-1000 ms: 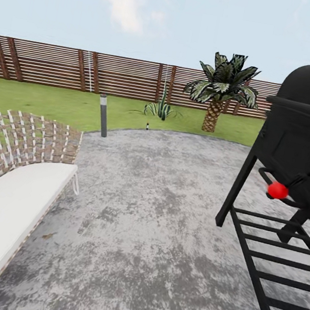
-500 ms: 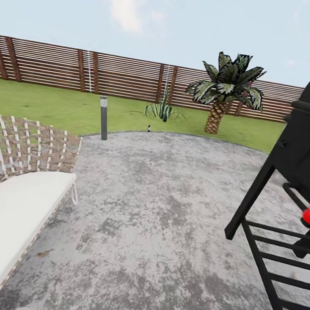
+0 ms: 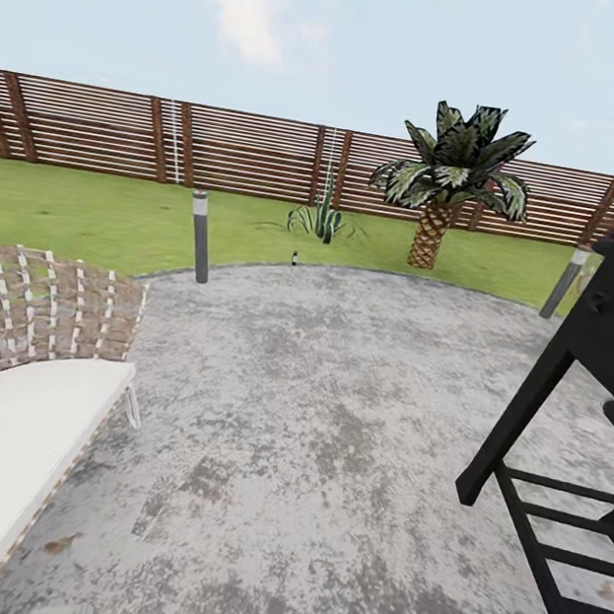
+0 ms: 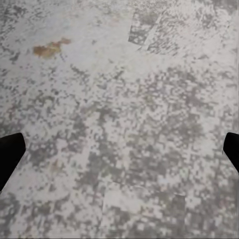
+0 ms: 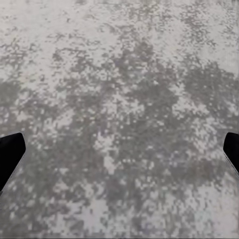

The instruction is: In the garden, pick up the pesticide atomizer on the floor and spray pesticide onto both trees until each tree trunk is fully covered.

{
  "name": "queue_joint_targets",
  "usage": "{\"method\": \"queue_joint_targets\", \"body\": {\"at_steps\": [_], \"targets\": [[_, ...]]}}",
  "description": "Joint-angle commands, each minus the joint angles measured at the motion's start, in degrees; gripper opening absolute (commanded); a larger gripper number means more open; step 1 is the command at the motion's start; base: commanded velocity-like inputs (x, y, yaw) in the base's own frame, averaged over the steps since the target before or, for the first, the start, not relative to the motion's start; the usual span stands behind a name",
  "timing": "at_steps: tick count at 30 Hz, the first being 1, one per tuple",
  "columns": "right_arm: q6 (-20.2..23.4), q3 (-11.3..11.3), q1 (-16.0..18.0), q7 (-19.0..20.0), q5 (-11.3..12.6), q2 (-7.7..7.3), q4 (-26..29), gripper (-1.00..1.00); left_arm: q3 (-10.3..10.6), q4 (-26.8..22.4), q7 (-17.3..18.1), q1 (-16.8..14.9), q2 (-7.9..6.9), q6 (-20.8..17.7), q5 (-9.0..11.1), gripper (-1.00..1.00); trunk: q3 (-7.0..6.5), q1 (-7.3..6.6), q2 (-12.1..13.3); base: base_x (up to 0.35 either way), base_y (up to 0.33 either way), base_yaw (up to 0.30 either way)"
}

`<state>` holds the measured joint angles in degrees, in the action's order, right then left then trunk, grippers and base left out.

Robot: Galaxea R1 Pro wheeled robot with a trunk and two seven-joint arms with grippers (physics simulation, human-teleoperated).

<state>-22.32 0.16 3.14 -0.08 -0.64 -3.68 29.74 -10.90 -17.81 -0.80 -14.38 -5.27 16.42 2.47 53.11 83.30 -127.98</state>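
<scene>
The atomizer point(image 3: 295, 258) was a tiny dark upright bottle at the far rim of the grey paving point(image 3: 326, 430), where stone met lawn point(image 3: 83, 215), just in front of a spiky plant point(image 3: 322, 218); its label was too small to make out. One palm point(image 3: 448, 181), two bollards point(image 3: 200, 234), one slatted fence point(image 3: 175, 140), one woven lounger point(image 3: 5, 377) and one black grill point(image 3: 602, 396) stood around. The left gripper point(image 4: 119, 149) and the right gripper point(image 5: 119, 149) each hung spread wide above bare paving, empty.

one palm point(image 3: 452, 176), two bollard lights point(image 3: 199, 234), one black grill point(image 3: 592, 395), one woven lounger point(image 3: 17, 368)
</scene>
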Motion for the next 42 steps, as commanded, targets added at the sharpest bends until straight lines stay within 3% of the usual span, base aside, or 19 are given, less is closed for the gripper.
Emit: {"method": "queue_joint_targets", "body": {"at_steps": [1, 42], "targets": [[-0.2, 0.0, 0.0, 0.0, -0.1, -0.01, 0.0, 1.00, 0.1, 0.1, -0.1, 0.0, -0.01, 0.2, 0.3, 1.00, 0.05, 0.03, 0.0, 0.339, 0.000, 0.000], [-0.2, 0.0, 0.0, 0.0, -0.1, -0.01, -0.1, 1.00, 0.1, 0.0, -0.1, 0.0, -0.01, 0.2, 0.3, 1.00, 0.05, 0.03, 0.0, 0.340, 0.000, 0.000]]}}
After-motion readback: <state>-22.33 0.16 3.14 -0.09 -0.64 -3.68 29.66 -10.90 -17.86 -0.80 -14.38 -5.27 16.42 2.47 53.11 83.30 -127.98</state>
